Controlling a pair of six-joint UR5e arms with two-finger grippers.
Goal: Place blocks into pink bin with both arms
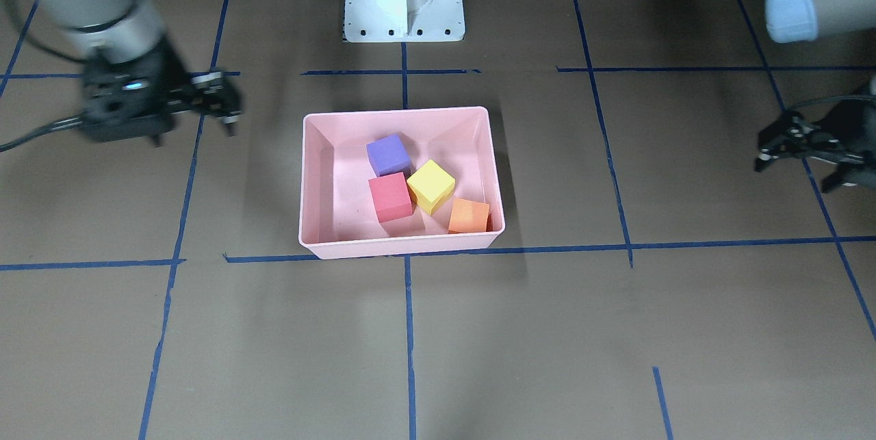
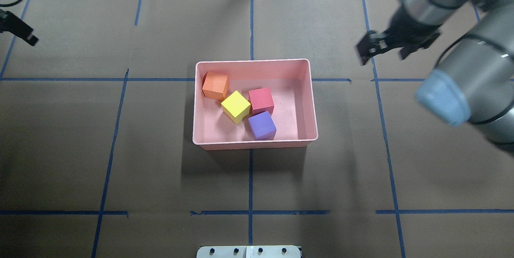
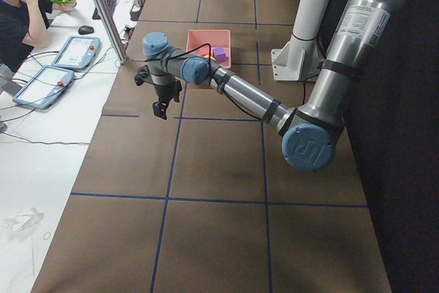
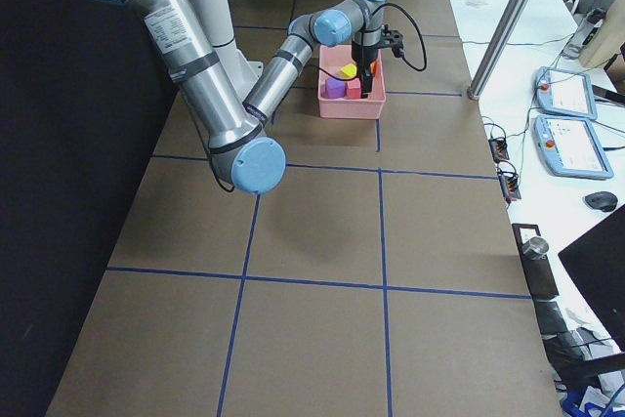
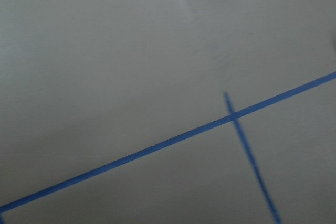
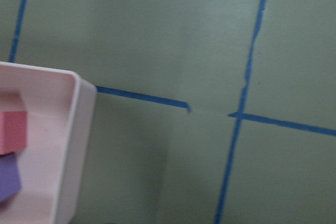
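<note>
Count the loading as done, judging by the overhead view: purple block [image 2: 262, 125], red block [image 2: 261, 100], yellow-green block [image 2: 235, 106] and orange block [image 2: 215, 85] all inside the pink bin [image 2: 306, 101] at centre frame, bunched toward its left half, with orange tucked into the upper-left corner. Treat the step in hand as probably a clean retreat. Hold the right gripper [image 2: 383, 57], at upper right of that view with fingers apart and gripping nothing, off beyond the bin's right wall. Hold the left gripper [image 1: 794, 176], at the right edge of the front-facing view, likewise spread and empty, well apart from the bin. Rise before swinging sideways, to avoid clipping the rim and jolting the cubes. Leave the cubes alone.
</note>
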